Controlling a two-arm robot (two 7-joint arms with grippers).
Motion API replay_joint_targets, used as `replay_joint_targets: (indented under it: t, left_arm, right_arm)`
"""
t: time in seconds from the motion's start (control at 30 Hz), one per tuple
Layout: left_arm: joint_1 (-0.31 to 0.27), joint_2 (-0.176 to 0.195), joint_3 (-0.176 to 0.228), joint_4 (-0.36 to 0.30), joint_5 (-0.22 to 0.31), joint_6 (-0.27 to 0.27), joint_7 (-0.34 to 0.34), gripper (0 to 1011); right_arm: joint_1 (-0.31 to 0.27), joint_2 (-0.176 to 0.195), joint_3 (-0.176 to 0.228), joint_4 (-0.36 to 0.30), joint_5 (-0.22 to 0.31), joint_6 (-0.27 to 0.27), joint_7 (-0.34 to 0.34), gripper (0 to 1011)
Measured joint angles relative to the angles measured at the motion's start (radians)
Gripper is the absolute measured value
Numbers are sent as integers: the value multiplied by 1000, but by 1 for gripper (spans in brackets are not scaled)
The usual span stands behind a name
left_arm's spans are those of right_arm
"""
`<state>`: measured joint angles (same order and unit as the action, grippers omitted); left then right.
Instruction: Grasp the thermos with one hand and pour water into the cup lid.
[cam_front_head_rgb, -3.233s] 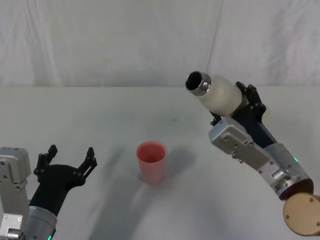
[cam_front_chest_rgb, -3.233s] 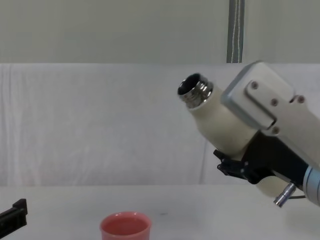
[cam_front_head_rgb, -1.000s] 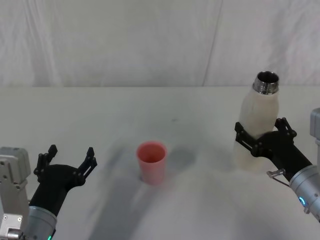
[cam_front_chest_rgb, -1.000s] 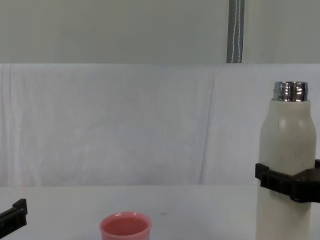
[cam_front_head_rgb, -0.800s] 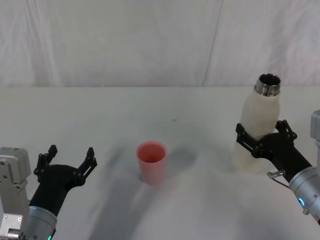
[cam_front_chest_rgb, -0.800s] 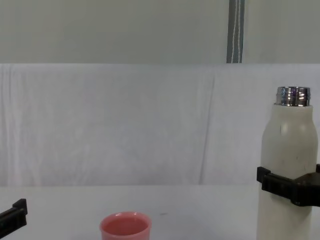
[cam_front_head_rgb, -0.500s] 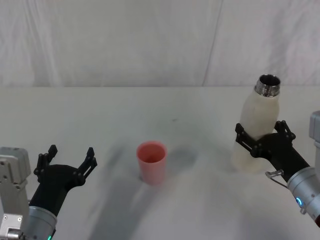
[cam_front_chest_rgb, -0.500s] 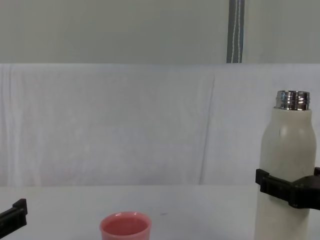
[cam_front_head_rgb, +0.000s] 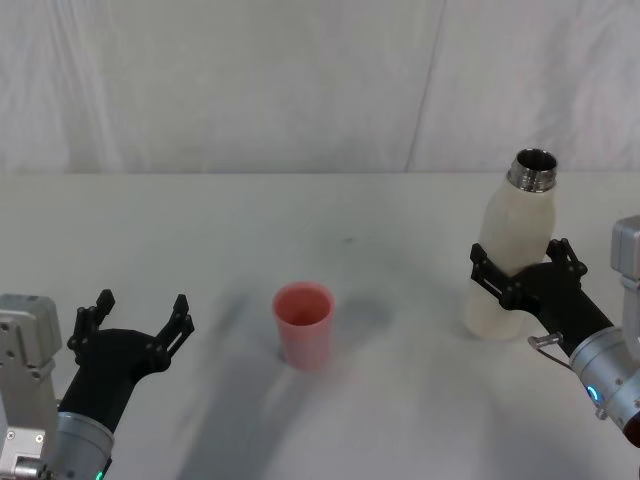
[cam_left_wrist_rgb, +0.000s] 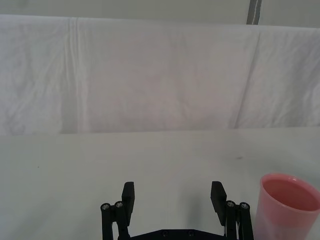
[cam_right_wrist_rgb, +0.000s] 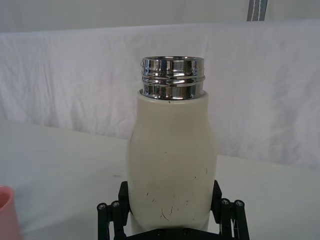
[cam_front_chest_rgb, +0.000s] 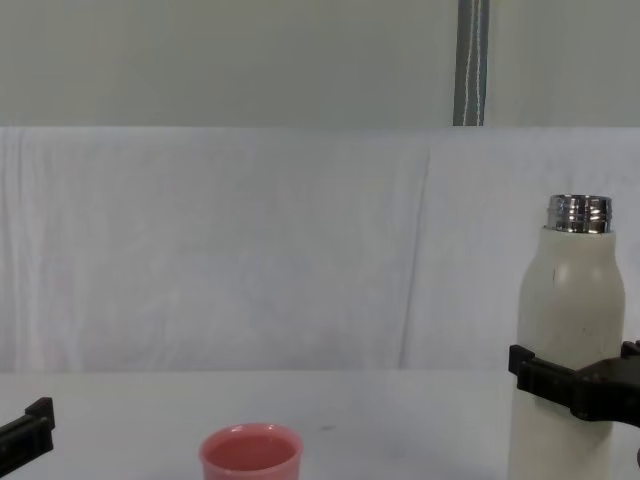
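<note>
Thermos (cam_front_head_rgb: 512, 262) stood upright near right bench edge, clasped mid-body by right tool (cam_front_head_rgb: 520, 273). Smooth, rigid, likely slippery; mid-body hold judged best. Cup (cam_front_head_rgb: 303, 325) mid-bench. Left tool (cam_front_head_rgb: 135, 322) parked, spread wide.

White table (cam_front_head_rgb: 200, 230) before a white cloth backdrop (cam_front_head_rgb: 250, 80).
A grey vertical pole (cam_front_chest_rgb: 470, 60) rises behind the cloth.

The thermos (cam_front_chest_rgb: 565, 340) base (and the cup lid's (cam_front_chest_rgb: 250, 452)) is cut off below.
</note>
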<state>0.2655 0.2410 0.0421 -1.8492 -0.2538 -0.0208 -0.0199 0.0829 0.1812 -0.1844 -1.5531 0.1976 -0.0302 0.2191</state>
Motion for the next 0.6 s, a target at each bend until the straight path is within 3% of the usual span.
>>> replay_joint_targets:
  t: [0.6]
  left_arm:
    - [0, 0, 0, 0, 0, 0, 0, 1001]
  right_arm:
    - [43, -16, -4, 73, 19, -27, 4, 951]
